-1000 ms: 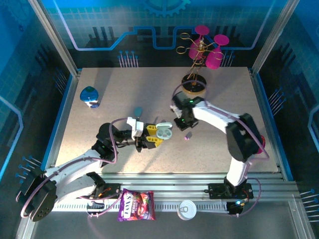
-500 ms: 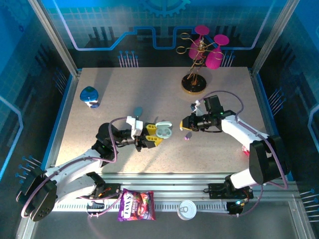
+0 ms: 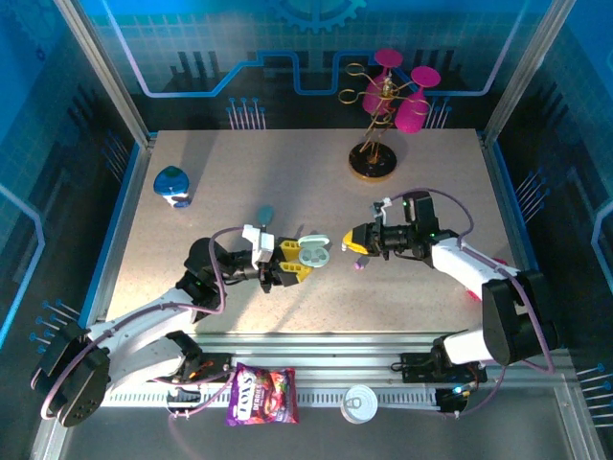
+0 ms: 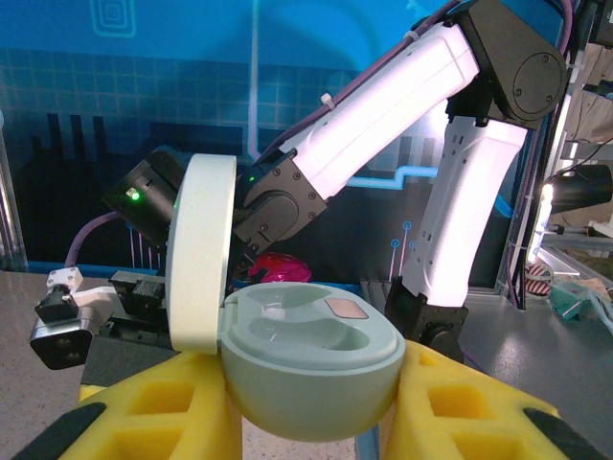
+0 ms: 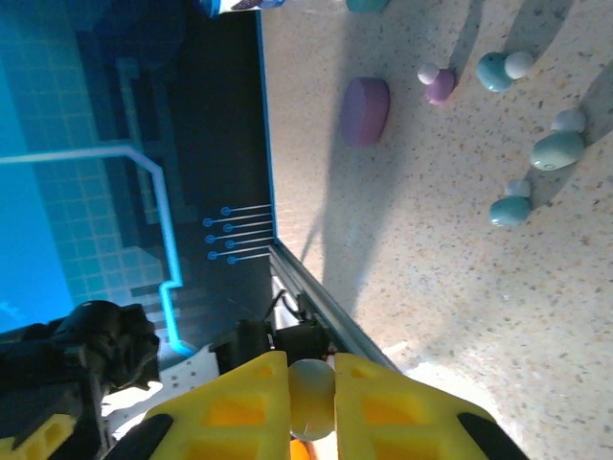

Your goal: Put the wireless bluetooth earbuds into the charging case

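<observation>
risk: earbud (image 5: 311, 401) is pinched only at the tips of right gripper (image 5: 311, 369), could be dropped or cocked at the well | charging case (image 4: 316, 359), lid up, is clamped in left gripper (image 3: 290, 264), could be pushed loose on insertion | look: whitish, rounded, tiny; stem probably hidden | 4 loose earbuds (image 5: 496, 70) are seen on table (image 5: 431, 287)

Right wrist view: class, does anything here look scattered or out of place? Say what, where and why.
Loose on the tabletop lie a purple earbud, a light blue earbud, a mint earbud and a teal earbud, scattered near a shut purple case instead of seated in one. The right gripper pinches a whitish earbud.
</observation>
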`<act>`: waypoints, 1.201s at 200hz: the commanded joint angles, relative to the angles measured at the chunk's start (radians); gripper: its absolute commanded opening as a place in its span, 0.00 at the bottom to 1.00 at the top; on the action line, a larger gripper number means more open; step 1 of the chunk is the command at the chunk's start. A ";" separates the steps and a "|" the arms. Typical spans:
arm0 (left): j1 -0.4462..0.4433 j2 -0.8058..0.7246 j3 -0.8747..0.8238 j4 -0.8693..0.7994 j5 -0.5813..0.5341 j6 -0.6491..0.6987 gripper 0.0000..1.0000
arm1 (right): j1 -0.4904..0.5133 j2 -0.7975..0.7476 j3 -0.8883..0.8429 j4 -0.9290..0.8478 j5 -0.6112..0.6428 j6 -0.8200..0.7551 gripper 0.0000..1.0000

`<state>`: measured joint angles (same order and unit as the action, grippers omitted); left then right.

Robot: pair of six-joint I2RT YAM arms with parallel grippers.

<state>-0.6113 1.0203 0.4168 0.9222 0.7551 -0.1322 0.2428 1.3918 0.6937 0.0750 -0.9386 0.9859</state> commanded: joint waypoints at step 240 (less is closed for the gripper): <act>0.016 0.036 -0.031 0.072 -0.107 0.060 0.24 | -0.006 -0.103 -0.079 0.397 -0.072 0.390 0.11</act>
<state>-0.6048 1.0431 0.4046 0.9447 0.7277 -0.1440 0.2409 1.3819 0.6178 0.4789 -1.0512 1.3594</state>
